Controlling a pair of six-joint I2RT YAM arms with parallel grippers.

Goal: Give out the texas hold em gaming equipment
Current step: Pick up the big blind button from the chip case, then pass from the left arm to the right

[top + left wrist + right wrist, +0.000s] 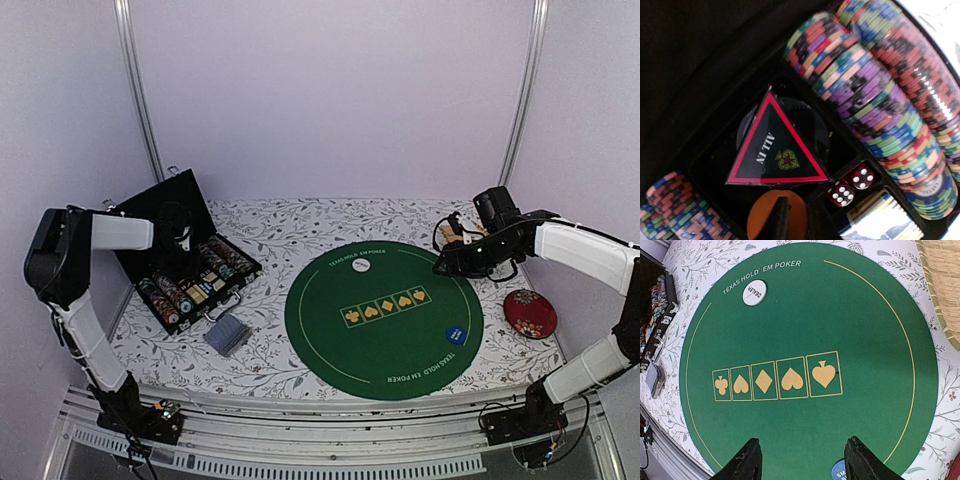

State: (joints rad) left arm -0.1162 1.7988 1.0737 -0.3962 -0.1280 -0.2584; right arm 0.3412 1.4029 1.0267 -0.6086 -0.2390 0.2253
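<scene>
One orange disc under my left finger, and tight room in the case

My left hand is down inside the case, which sits at 9 o'clock of the felt. From the wrist I see one finger lying across the orange disc, at 6 o'clock of the ALL IN plaque. The other finger is at the disc's right edge, but I cannot tell whether I am pinching the disc or only over it.

I judge the disc light, stiff and slick. It lies flat in its pocket, so there is little rim to catch; I would take it by opposite edges. The pocket walls are close. Dice lie at 4 o'clock of the plaque, and chips run from 12 to 4 o'clock, packed on edge and likely to spill if nudged. A straight lift looks safest, staying off the lid at 11 o'clock.

My right hand hangs spread and empty over the felt's 2 o'clock rim. The felt carries a dealer disc at 11 o'clock and a blue disc at 4 o'clock; the rest is open for landing. The deck lies on the surface at 9 o'clock of the felt. Its cards look thin and apt to fan, so I would grip the stack by its long sides. A cushion sits at 3 o'clock, beyond the felt.
</scene>
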